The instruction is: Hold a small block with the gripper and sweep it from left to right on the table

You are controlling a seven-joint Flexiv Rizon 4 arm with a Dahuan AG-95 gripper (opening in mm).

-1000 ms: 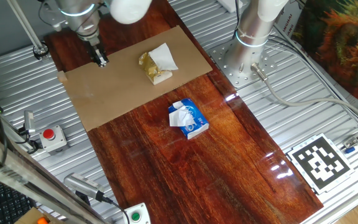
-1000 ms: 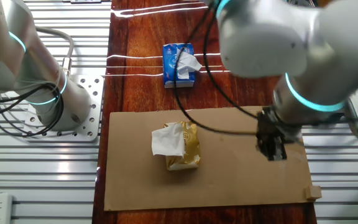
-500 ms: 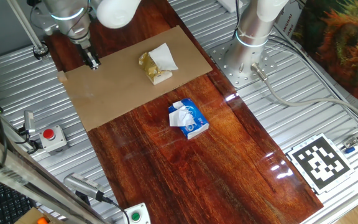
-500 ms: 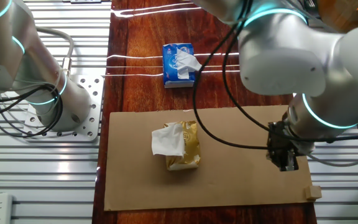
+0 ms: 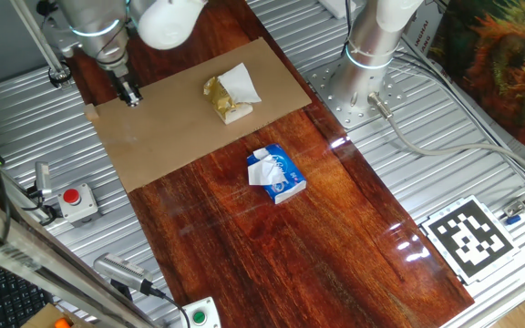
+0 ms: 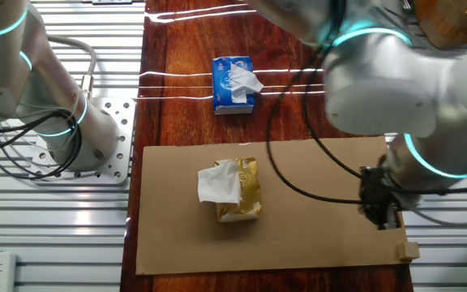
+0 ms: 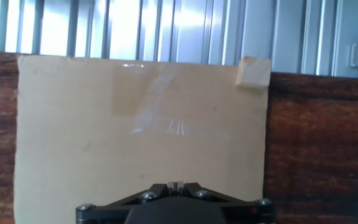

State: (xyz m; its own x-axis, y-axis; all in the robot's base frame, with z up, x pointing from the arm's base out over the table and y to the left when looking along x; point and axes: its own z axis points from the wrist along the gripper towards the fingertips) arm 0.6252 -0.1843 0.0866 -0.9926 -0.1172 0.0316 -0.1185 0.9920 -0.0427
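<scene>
Upper left of one fixed view: your tool (image 5: 131, 97) has tracked left across the cardboard sheet (image 5: 190, 118) toward the small block (image 7: 254, 72) at its corner on the bench (image 5: 272, 255). Fingers appear closed, gripping nothing; grasp pending.

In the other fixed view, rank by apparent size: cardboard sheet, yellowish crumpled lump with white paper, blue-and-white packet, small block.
1. cardboard sheet
2. yellowish crumpled lump with white paper
3. blue-and-white packet, though it lies farther from the camera, so the order with the lump is unsure
4. small block
</scene>
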